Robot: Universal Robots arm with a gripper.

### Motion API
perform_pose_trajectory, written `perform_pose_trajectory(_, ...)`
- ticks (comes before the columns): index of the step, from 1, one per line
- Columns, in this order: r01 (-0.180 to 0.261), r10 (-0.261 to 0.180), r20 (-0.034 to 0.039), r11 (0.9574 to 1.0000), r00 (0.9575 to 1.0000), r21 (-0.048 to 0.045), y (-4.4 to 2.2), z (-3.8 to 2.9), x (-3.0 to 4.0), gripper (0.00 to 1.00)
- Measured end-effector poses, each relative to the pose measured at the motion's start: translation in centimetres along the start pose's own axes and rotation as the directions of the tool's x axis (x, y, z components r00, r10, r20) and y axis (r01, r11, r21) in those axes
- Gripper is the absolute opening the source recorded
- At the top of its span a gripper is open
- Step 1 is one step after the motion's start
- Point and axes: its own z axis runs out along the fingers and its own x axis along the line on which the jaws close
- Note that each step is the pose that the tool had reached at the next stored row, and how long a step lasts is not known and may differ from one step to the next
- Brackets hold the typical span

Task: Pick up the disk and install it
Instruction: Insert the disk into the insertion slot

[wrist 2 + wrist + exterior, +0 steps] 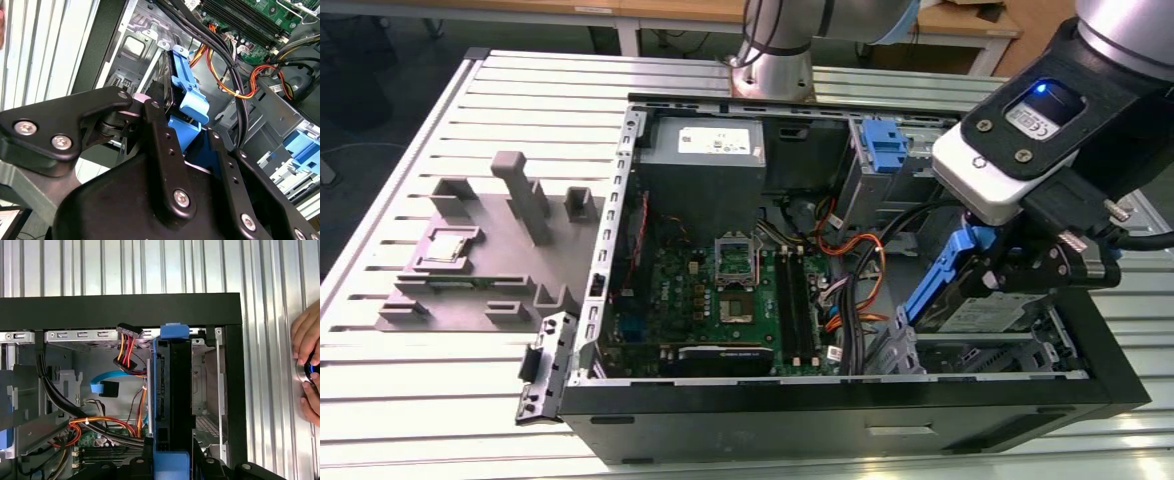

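The disk point(978, 312) is a flat silver-grey drive with a white label and blue carrier rails. It stands on edge and tilted inside the open computer case point(854, 405), at the corner on the exterior view's right, just above the metal drive bay point(987, 352). My gripper point(1034, 268) is shut on the disk from above. In the first wrist view the disk point(172, 390) shows edge-on, running from my gripper point(172, 466) toward the case's black front wall. In the second wrist view the black fingers point(159, 131) clamp the blue carrier of the disk point(187, 95).
Inside the case lie the green motherboard point(734, 290), a grey power-supply box point(700, 145), an upright blue bracket point(887, 150) and orange and black cables point(854, 275) beside the bay. A grey fixture point(494, 250) sits on the slatted table. A person's hand point(307, 365) rests outside the case.
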Motion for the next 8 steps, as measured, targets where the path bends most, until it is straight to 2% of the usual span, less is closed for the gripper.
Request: perform_pose_trajectory(8,0.0,0.0,-0.0001,1.0,1.0,0.0,0.0,0.04,0.0,0.37)
